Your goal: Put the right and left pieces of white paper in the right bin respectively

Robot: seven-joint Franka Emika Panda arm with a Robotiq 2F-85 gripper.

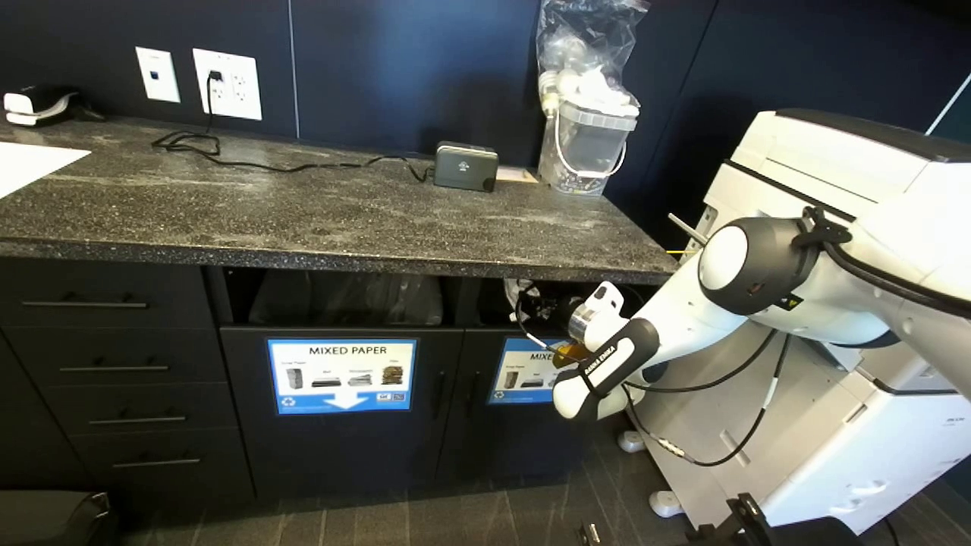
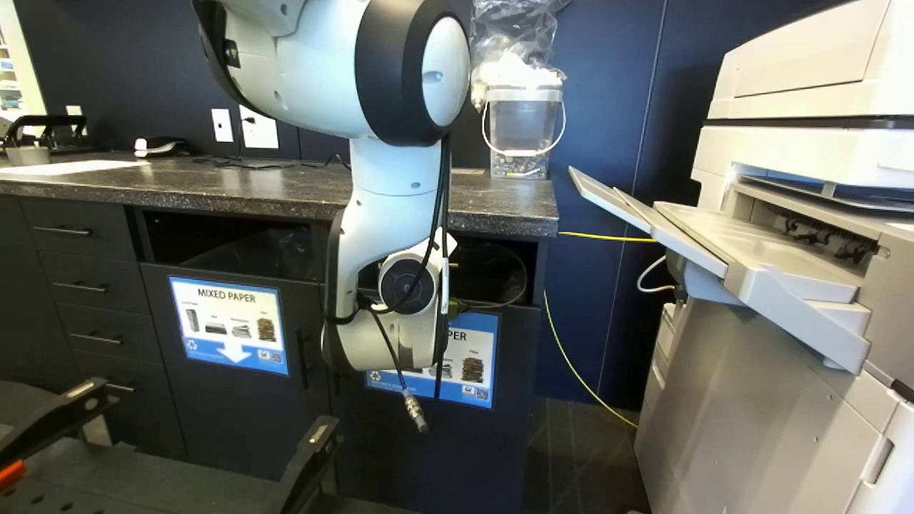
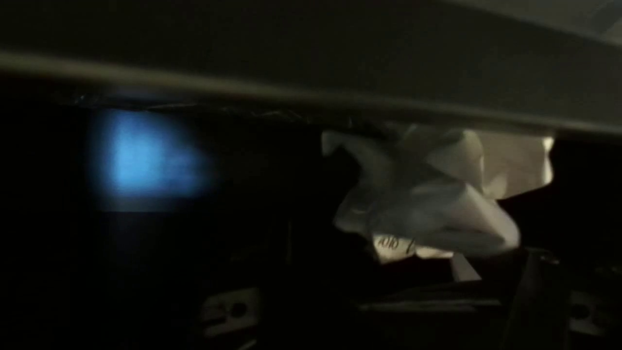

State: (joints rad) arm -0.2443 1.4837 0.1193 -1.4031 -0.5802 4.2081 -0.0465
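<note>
A: Closest first: what is the gripper (image 3: pixel 410 248) doing?

B: In the wrist view its fingers (image 3: pixel 542 296) stand well apart, one toward each side of the crumpled white paper wad (image 3: pixel 427 204). No pinch shows, so I judge the wad loose; it's too dark to say whether it brushes a finger.

A: One wad or both?

B: One for certain. A scrap with dark marks (image 3: pixel 398 253) peeks out below it; that may be its own corner or the second piece.

A: And where is this?

B: Seemingly within the dark mouth of the right bin (image 2: pixel 457 442). In both exterior views the Franka Panda arm (image 1: pixel 683 318) reaches to the opening over the right bin's door, hiding the gripper.

A: How far along, then?

B: One delivery looks all but done. The second piece I can't place, so I won't count it.

A: And the white stuff farther back?

B: In the clear plastic bag (image 1: pixel 584 38) atop the plastic bucket (image 1: pixel 592 152), beyond and above the right bin; not ours. Left to do, I judge: let this wad settle, draw the arm out, account for the second piece.
</note>
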